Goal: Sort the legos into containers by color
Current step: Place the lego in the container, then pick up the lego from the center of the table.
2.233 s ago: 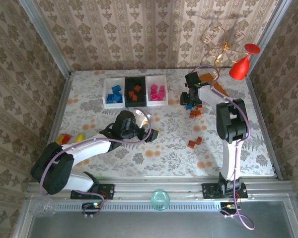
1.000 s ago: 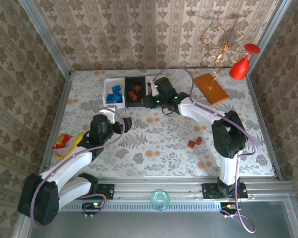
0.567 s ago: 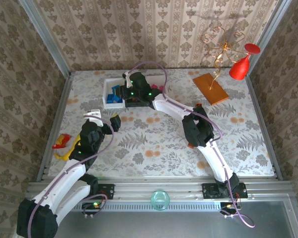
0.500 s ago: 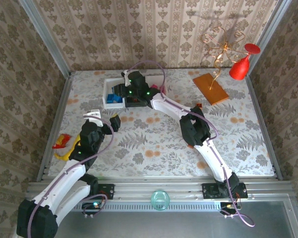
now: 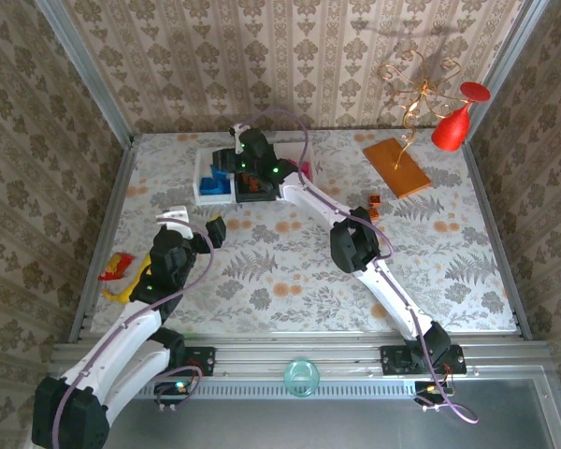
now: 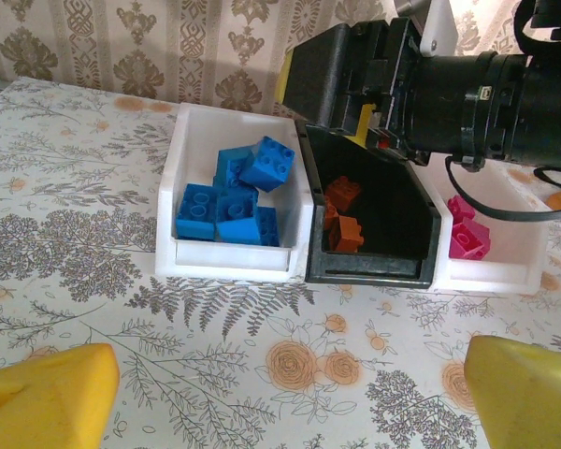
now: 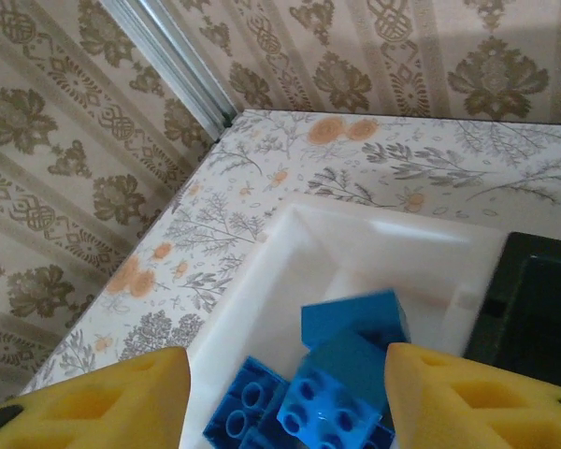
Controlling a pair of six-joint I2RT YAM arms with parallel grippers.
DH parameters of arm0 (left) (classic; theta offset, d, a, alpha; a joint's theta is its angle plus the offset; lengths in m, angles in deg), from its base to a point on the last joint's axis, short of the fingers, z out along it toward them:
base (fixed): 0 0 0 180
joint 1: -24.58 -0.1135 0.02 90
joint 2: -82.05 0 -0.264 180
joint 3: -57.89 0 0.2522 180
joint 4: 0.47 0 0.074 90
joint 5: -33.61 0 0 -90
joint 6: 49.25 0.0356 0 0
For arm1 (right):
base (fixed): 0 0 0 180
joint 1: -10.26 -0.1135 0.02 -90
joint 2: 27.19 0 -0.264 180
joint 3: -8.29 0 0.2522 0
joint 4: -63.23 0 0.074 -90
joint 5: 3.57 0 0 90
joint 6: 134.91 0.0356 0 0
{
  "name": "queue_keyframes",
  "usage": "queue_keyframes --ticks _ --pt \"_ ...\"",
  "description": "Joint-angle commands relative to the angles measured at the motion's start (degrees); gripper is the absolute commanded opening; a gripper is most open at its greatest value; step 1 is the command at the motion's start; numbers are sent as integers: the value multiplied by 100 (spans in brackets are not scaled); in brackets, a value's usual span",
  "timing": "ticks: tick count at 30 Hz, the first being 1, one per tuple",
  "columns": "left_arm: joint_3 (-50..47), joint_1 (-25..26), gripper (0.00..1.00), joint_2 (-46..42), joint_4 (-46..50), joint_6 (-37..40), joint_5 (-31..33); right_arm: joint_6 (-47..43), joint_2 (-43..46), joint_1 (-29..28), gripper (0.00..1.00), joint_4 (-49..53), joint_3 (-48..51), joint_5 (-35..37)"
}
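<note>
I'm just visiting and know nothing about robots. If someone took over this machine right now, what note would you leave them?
Left gripper: open, empty, facing the trays.
Right gripper: open above the left white plastic tray and its small blue plastic bricks.
Done: blue sorted there; orange-brown bricks in the middle black tray; pink bricks in the right white tray.
Left: loose orange-brown bricks on the table beside the flat orange-brown board.

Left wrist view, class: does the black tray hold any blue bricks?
No, the bricks seen in the black tray are orange-brown bricks; the blue bricks lie in the white tray beside it.
</note>
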State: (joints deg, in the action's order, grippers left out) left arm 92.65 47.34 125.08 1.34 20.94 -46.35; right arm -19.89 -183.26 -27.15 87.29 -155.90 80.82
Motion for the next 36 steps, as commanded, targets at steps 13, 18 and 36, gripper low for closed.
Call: queue_keyframes --ticks 13,18,36 --pt "553 496 95 1362 -654 263 -1911 -1014 4782 256 73 -317 6287 730" --pt "879 1078 95 1964 -694 693 -2299 -835 6189 779 75 630 8213 1192" --pt "1192 1732 94 2626 -695 988 -2279 54 6130 1977 68 127 9754 1360"
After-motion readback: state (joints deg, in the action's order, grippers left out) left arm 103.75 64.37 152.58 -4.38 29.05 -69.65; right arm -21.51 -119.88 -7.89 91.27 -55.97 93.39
